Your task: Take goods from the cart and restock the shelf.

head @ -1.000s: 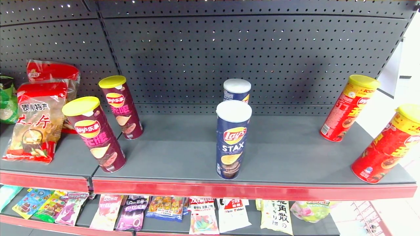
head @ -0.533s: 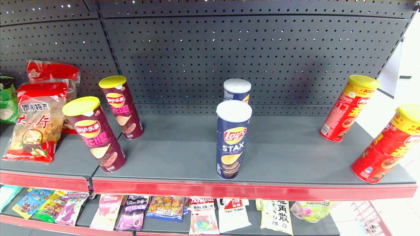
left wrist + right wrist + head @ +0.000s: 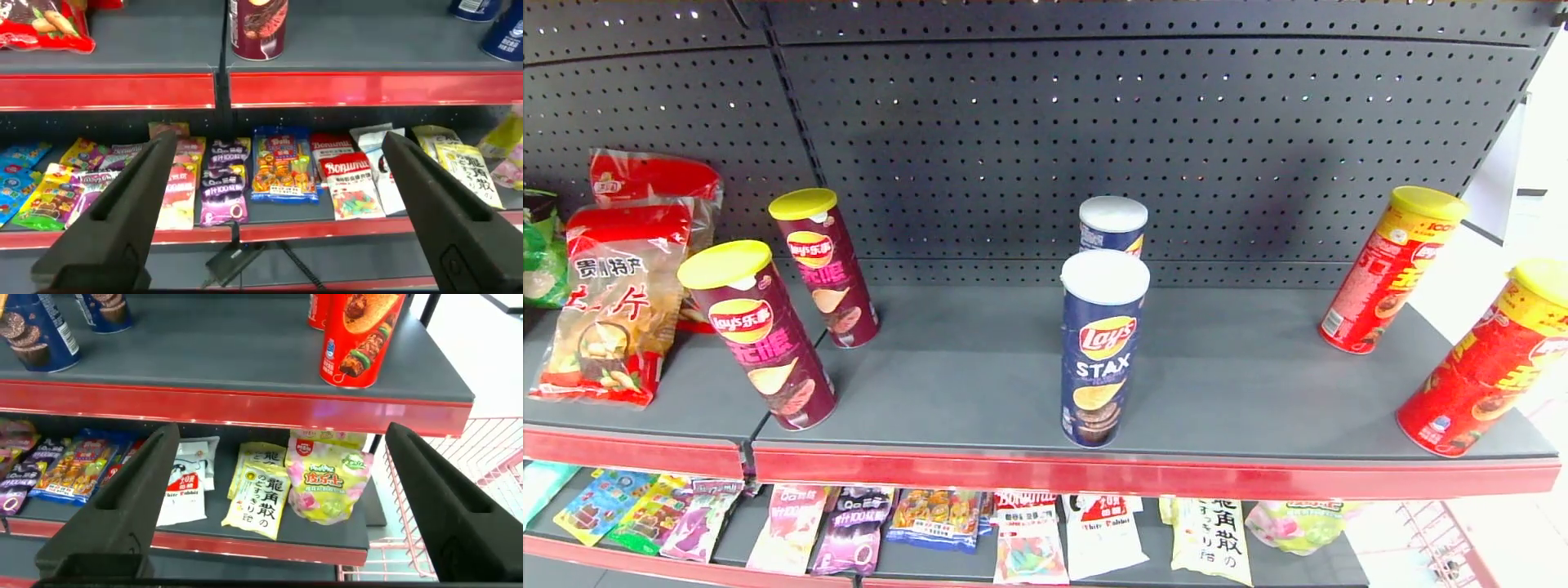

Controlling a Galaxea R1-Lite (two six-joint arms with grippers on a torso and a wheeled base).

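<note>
On the grey upper shelf point(image 3: 980, 367) stand two maroon chip cans with yellow lids point(image 3: 756, 331), two blue cans point(image 3: 1103, 347) one behind the other, and two red cans point(image 3: 1392, 269) at the right. My left gripper point(image 3: 278, 139) is open and holds nothing; it sits in front of the lower shelf, below the front maroon can point(image 3: 259, 28). My right gripper point(image 3: 282, 429) is open too, below the front red can point(image 3: 359, 335). A corner of the pink wire cart point(image 3: 409, 555) lies low at the right.
Red snack bags point(image 3: 605, 302) lean at the upper shelf's left end. Several candy and snack packets point(image 3: 931, 523) line the lower shelf. A perforated dark back panel point(image 3: 1094, 122) closes the rear. Bare shelf lies between the can groups.
</note>
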